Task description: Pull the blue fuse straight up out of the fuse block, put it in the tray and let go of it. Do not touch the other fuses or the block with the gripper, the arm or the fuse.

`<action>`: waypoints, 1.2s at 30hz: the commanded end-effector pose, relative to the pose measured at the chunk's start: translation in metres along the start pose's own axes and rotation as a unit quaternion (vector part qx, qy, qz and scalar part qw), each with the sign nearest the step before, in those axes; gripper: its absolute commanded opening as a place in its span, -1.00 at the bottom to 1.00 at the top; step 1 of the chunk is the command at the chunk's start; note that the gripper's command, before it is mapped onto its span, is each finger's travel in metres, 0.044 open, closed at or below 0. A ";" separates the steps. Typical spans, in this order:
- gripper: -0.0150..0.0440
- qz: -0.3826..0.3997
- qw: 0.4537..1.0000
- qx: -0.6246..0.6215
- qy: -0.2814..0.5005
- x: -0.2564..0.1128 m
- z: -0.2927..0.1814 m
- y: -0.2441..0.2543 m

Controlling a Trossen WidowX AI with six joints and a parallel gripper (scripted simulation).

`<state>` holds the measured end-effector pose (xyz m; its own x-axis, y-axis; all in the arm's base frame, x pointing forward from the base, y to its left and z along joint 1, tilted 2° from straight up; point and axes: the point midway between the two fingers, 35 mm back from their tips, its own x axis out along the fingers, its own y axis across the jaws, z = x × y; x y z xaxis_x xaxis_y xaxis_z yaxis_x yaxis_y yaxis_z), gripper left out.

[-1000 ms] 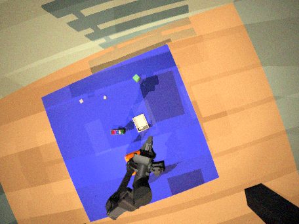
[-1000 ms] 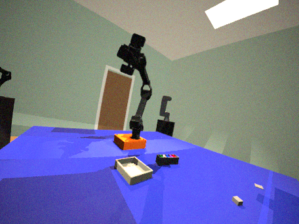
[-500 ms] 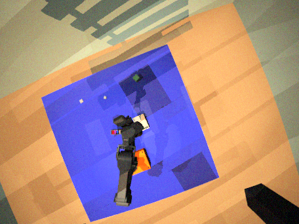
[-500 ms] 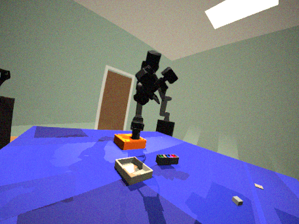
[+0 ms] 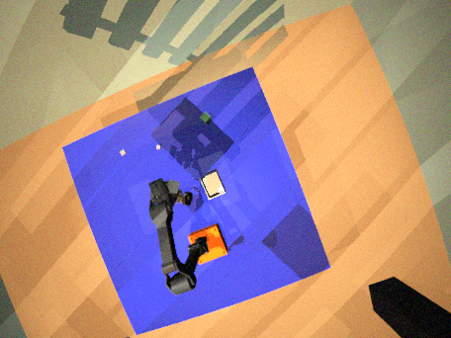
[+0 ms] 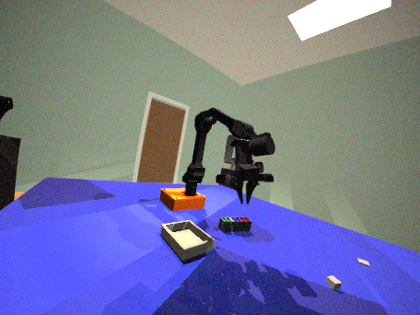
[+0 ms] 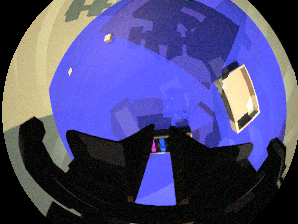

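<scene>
The dark fuse block (image 6: 236, 227) stands on the blue mat with a row of coloured fuses in its top. In the wrist view the blue fuse (image 7: 162, 145) shows beside a magenta one, in the gap between my fingers. My gripper (image 6: 244, 203) (image 7: 161, 129) points down above the block, clear of it. Its fingers are a little apart, with nothing held. The pale tray (image 5: 214, 184) (image 6: 200, 250) (image 7: 240, 95) holds nothing that I can see. In the top view the arm hides the block and fuses.
A small pale block (image 5: 158, 147) (image 6: 333, 282) (image 7: 108, 37) and a flat pale piece (image 5: 123, 152) (image 6: 364, 262) (image 7: 70, 71) lie on the mat. A green cube (image 5: 206, 118) lies farther off. The arm's orange base (image 5: 217, 242) (image 6: 189, 204) stands behind the tray in the exterior view.
</scene>
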<state>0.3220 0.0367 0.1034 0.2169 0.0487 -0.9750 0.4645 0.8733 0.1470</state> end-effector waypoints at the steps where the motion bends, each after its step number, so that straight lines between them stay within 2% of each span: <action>1: -0.24 -0.067 0.987 -0.128 0.070 0.037 -0.054 0.006; 36: -0.24 -0.073 0.984 -0.141 0.077 0.060 -0.068 -0.002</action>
<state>0.2771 0.0722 0.0384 0.0254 -0.0279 -0.9993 0.2236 0.9745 -0.0215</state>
